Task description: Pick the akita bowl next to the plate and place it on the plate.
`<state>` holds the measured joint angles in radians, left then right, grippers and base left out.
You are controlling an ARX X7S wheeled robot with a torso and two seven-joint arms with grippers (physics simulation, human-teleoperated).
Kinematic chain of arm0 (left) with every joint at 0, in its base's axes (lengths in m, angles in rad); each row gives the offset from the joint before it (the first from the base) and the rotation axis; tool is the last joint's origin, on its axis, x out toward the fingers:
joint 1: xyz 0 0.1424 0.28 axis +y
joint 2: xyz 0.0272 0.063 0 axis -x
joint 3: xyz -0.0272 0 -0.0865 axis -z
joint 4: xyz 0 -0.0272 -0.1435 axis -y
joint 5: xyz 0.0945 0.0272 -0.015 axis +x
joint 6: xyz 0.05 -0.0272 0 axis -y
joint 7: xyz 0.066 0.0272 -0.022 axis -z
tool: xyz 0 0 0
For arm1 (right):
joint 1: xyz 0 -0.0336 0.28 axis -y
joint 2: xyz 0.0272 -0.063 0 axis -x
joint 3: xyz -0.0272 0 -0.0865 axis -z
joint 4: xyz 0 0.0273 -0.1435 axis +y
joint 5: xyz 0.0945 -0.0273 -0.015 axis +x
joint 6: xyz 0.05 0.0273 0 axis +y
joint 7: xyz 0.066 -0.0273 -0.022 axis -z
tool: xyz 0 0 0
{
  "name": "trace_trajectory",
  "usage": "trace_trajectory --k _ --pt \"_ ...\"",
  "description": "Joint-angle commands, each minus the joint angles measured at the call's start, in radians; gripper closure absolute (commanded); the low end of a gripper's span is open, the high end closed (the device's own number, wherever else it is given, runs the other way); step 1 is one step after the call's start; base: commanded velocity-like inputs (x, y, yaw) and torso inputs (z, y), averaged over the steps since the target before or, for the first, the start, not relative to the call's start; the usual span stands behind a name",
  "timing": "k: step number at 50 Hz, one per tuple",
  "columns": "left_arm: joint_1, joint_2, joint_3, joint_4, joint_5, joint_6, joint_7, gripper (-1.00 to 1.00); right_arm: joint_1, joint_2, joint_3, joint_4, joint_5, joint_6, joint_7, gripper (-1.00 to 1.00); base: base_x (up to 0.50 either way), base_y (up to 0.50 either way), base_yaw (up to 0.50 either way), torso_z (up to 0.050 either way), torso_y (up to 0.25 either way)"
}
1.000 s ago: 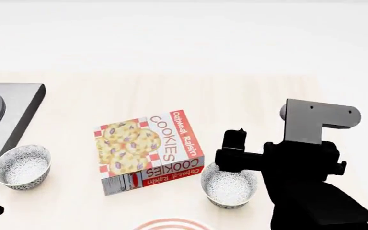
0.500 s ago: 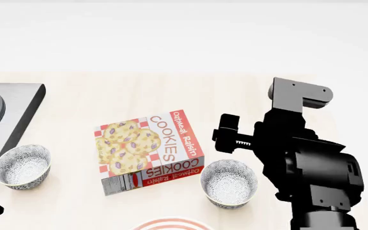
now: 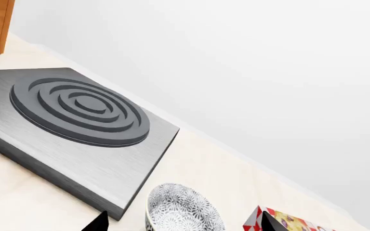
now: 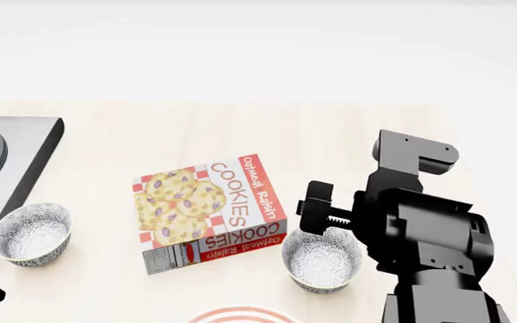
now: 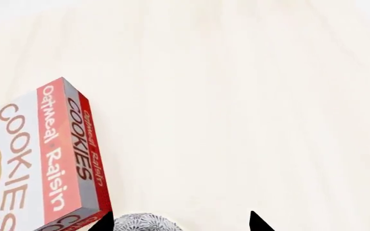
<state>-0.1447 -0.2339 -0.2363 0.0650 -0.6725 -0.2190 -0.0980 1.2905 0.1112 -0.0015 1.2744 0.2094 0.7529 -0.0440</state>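
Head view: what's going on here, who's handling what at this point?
The right pincer hangs over the far rim of the akita bowl that sits beside the cookie box, its tips spread apart, nothing held. That bowl stands on the table, not yet lifted. The plate shows only as a sliver at the near edge. A second speckled bowl sits by the stove. The left pincer shows only its two spread tips, idle near that bowl.

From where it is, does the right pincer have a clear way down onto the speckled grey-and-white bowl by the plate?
Probably yes: the right pincer hangs open over the speckled grey-and-white bowl's far rim; the cookie box lies beside it, apart.
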Motion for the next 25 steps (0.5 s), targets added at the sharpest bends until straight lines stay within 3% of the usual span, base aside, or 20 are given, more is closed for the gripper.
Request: trace_trajectory --k 1,25 --pt "0.005 -0.004 0.003 0.011 -0.007 -0.004 -0.008 -1.00 -0.017 -0.015 0.091 0.034 -0.115 0.004 -0.037 -1.00 0.00 0.00 0.00 0.000 0.000" --pt "0.003 -0.010 0.009 0.003 -0.014 0.004 -0.011 -1.00 -0.053 -0.020 0.183 0.034 -0.191 0.007 -0.054 -1.00 0.00 0.00 0.00 0.000 0.000"
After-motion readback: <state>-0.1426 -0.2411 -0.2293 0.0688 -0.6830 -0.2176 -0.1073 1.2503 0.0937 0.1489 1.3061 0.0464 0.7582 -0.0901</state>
